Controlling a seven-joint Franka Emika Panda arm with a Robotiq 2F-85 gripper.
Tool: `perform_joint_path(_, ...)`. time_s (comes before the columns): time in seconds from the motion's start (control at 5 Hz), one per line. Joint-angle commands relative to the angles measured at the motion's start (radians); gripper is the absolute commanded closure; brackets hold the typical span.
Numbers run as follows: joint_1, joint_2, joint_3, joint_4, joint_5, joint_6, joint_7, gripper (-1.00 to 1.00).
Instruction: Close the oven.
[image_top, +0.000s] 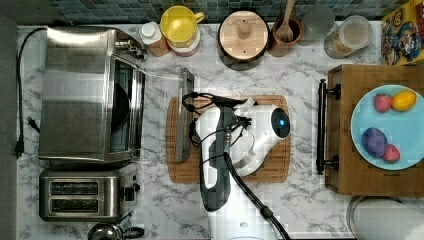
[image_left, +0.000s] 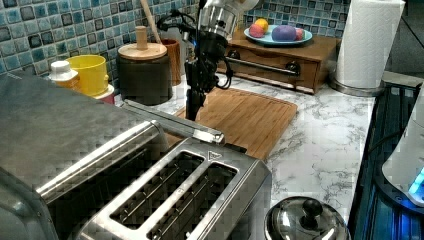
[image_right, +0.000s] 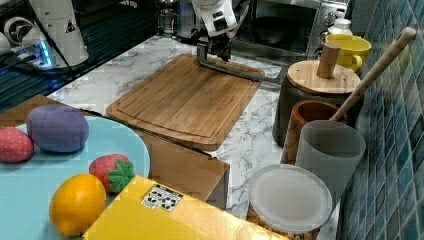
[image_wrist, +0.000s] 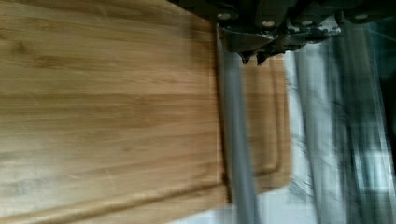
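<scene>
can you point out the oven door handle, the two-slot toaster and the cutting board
oven door handle (image_top: 184, 116): top view, middle of the metal bar
two-slot toaster (image_top: 82, 195): top view, steel top between its slots
cutting board (image_right: 187, 100): right view, bare centre of the wood

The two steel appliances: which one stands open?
The large oven: its glass door hangs down over the cutting board. The two-slot toaster has no door.

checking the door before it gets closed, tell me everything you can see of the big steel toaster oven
The large boxy stainless-steel toaster oven sits at the top view's left on the white marbled counter, above the smaller two-slot steel toaster. Its glass door is dropped open and flat, the metal bar handle lying over the wooden cutting board. The cavity looks dark. Knobs show at one end, a black cord at the back. The gripper is at the handle.
</scene>
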Motion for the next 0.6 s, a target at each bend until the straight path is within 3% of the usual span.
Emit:
perform_joint_path(0.2,0.029,0.019,0.065,0.121,0.124,0.068,-0.043,1.00)
perform_joint_path(0.6,0.004,-0.058,0.050,0.104,0.143,0.036,-0.046,1.00)
